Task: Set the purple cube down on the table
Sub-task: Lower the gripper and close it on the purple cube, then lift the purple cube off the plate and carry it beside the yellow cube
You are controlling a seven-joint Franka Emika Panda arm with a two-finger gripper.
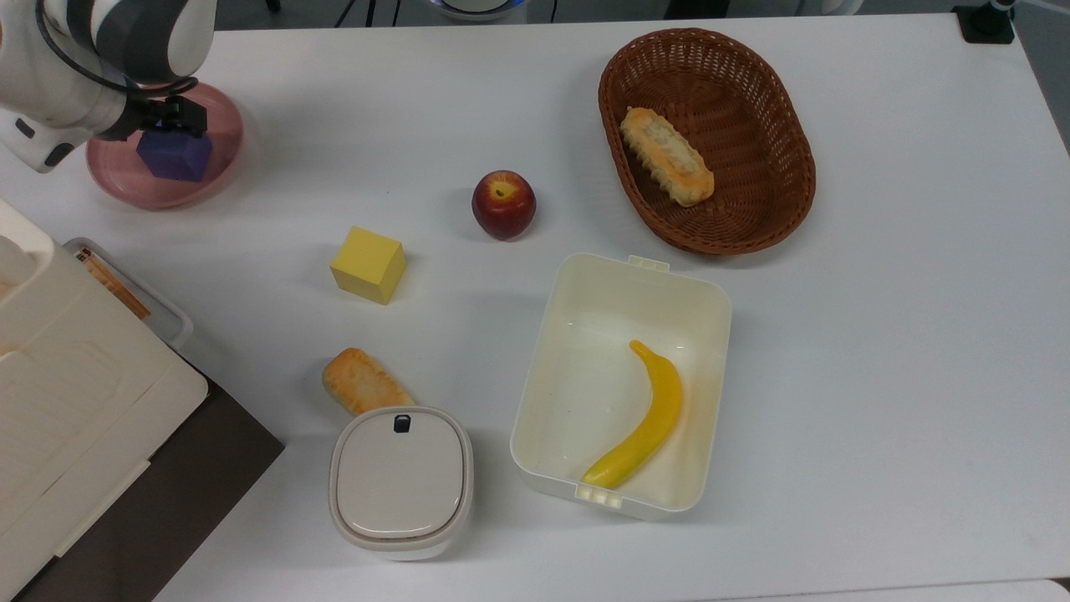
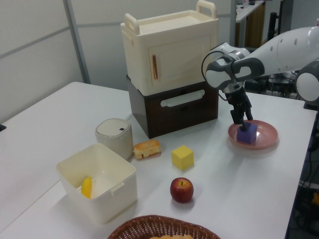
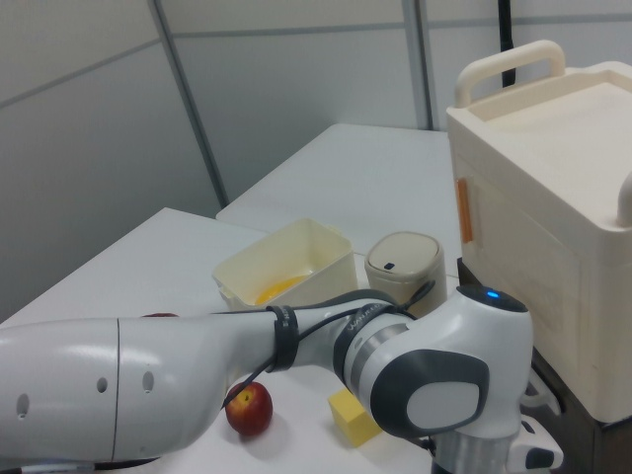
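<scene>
The purple cube [image 1: 174,156] [image 2: 247,134] rests in the round pink plate [image 1: 219,159] [image 2: 264,140], at the far left of the top view on the white table [image 1: 878,334]. My gripper [image 1: 171,130] [image 2: 241,124] has come down onto the cube from above and is open, its dark fingers [image 1: 197,126] reaching along the cube's upper sides. The arm hides the plate's far-left part in the top view. The cube sits flat on the plate.
A yellow cube [image 1: 369,264], an apple [image 1: 503,204] and a bread piece [image 1: 362,382] lie mid-table. A lidded white container [image 1: 401,481], an open white box with a banana [image 1: 619,380], a wicker basket [image 1: 777,109] and a stacked cabinet [image 2: 172,74] stand around.
</scene>
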